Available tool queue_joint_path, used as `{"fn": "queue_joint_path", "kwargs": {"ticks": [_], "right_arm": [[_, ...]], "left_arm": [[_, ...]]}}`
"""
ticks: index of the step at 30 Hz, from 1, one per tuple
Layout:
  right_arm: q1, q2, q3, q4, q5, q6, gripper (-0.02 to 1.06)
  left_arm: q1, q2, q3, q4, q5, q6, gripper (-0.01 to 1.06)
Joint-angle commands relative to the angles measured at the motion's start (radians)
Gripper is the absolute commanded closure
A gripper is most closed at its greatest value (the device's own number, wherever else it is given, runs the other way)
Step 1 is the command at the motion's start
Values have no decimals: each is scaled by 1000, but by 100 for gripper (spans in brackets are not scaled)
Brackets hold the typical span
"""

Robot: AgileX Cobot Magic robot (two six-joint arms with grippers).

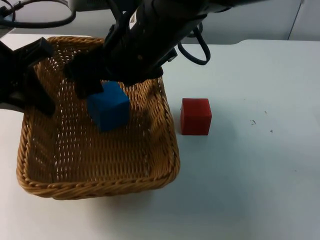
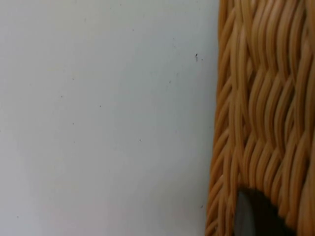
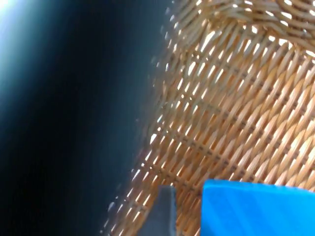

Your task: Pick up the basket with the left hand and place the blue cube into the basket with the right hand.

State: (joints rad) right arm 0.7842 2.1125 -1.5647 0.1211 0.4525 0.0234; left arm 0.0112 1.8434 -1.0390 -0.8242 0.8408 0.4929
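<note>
The woven wicker basket (image 1: 100,190) takes up the left half of the table. My left gripper (image 1: 34,82) is shut on its left rim; the left wrist view shows the basket wall (image 2: 266,98) against a black fingertip (image 2: 251,219). The blue cube (image 1: 109,106) lies inside the basket, slightly tilted, towards the back. My right gripper (image 1: 94,85) hovers just above the cube's back left edge, reaching over the basket's far rim. In the right wrist view a gap separates a fingertip (image 3: 163,211) from the blue cube (image 3: 256,209), with the basket's weave (image 3: 236,98) behind, so it is open.
A red cube (image 1: 195,116) stands on the white table just right of the basket's right rim. The right arm (image 1: 150,35) crosses over the basket's back edge. The grey partition wall (image 1: 250,20) bounds the table at the back.
</note>
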Motion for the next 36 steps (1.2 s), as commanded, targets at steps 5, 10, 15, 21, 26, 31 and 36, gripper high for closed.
{"fn": "queue_joint_path", "kwargs": {"ticks": [5,10,15,21,26,31,36], "right_arm": [[3,-102,-11,-42,76,-6,25],[3,-209,-11,-90,152,-6,25],[3,-336,-8,-121,217,-8,25],[3,-441,-8,-121,262,-23,25],[3,-536,36,-121,275,-31,25],[3,-649,136,-127,267,-34,25],[3,-751,236,-129,252,-34,25]], "left_arm": [[-6,-7,-11,-36,0,2,105],[-6,-6,-11,-36,-15,5,105],[-6,-6,-11,-34,-65,7,105],[-6,32,-89,-32,-23,24,105],[-6,90,-160,-24,19,24,105],[-4,140,-173,-22,-17,24,105],[-4,192,-173,-18,-39,38,105]]}}
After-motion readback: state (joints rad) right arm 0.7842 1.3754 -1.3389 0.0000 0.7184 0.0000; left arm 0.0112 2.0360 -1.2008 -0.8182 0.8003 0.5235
